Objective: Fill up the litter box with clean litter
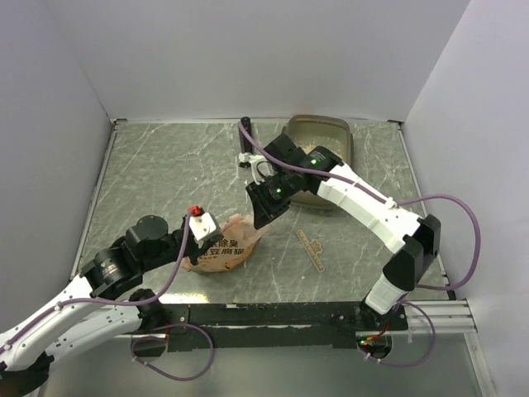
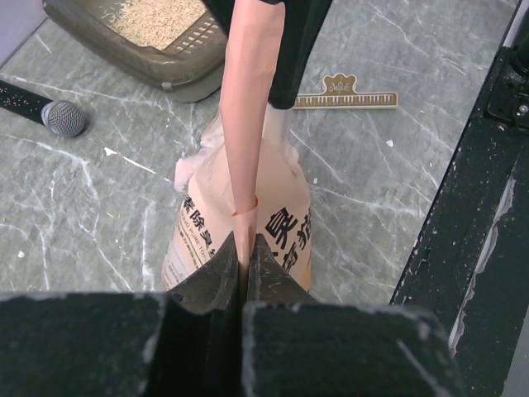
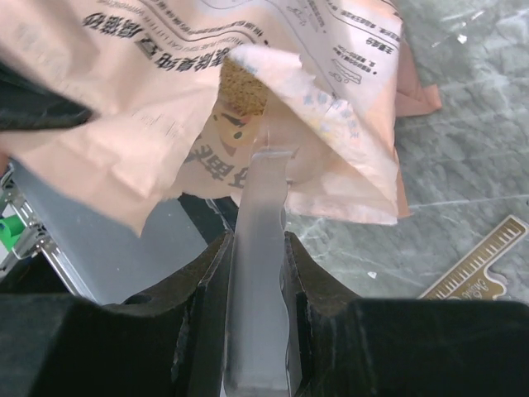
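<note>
The litter box [image 1: 319,121] sits at the tabletop's [image 1: 165,174] far edge, right of the middle, with pale tan litter [image 2: 161,21] lying in it. The orange-pink pouch [image 1: 227,252] stands near the near edge, left of the middle. The left gripper [image 2: 245,248] is pinched tight on a thin pink flap of the pouch, which runs up and away from its fingers. The right gripper [image 3: 258,248] is clamped on a clear handle [image 3: 260,198]; the handle's far end reaches the pouch's torn mouth, where tan granules show inside. Whether the handle carries a scoop cannot be told. A ruler [image 1: 312,248] lies flat just right of the pouch, between it and the right arm's base. A microphone [image 2: 54,116] lies on the tabletop beside the box.
</note>
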You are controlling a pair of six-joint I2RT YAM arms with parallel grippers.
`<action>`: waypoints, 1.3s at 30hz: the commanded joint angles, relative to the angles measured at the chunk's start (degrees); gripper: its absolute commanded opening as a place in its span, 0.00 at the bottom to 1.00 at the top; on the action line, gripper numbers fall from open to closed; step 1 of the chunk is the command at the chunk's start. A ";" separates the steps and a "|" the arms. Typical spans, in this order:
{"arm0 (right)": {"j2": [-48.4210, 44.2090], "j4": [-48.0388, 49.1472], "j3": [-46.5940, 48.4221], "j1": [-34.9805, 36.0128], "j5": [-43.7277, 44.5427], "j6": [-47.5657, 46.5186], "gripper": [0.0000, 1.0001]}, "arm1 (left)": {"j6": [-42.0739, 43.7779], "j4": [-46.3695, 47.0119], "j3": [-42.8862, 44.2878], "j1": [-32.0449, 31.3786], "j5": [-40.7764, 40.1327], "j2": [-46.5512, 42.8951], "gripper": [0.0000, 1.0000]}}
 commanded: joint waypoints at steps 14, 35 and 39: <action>5.60 8.05 -9.82 -3.19 -4.86 3.70 0.00 | -4.05 13.76 -6.14 -1.66 -3.18 -1.35 0.01; -0.64 57.94 -41.46 -7.07 -30.98 24.61 0.00 | -7.30 19.13 -9.92 -8.34 -10.21 2.78 0.01; -3.62 66.48 -46.48 -7.33 -32.39 29.36 0.00 | -7.13 19.04 -10.72 -8.78 -11.35 2.61 0.01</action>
